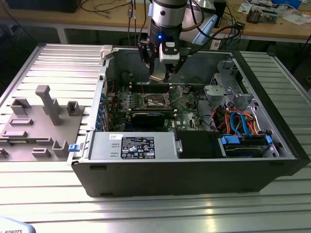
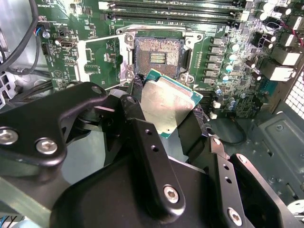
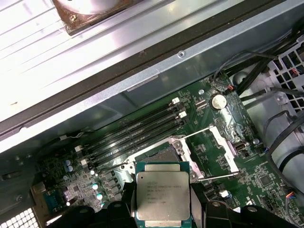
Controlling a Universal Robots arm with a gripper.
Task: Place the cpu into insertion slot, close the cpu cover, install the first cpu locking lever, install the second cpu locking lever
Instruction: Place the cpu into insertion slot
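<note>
Tool [image 2: 166, 110] clamps the cpu [image 2: 172, 100] by its edges, hanging above and just short of the open insertion slot [image 2: 159, 57].

dull silver top on the cpu [image 3: 162, 194], faint grey print across it, a teal-green rim around it. black gripper [image 2: 167, 102], silvery screw heads dotted along it. green circuit board [image 3: 259, 173], speckled with small silver and teal parts. insertion slot [image 2: 159, 57] dark brown-black inside a silvery rim. cpu cover [image 3: 223, 142] bright silver. memory slots [image 3: 137, 130] black with white end clips. case [image 1: 184, 174] dark grey. power supply [image 1: 102, 145] pale grey, its label [image 1: 137, 147] black with white print. cables [image 1: 238, 121] blue and orange, toward the exterior view's right. fixture [image 1: 43, 121] plain grey at the exterior view's left, with a small blue clip [image 1: 73, 147]. table [image 1: 155, 208] silver, ribbed in long parallel lines.
</note>
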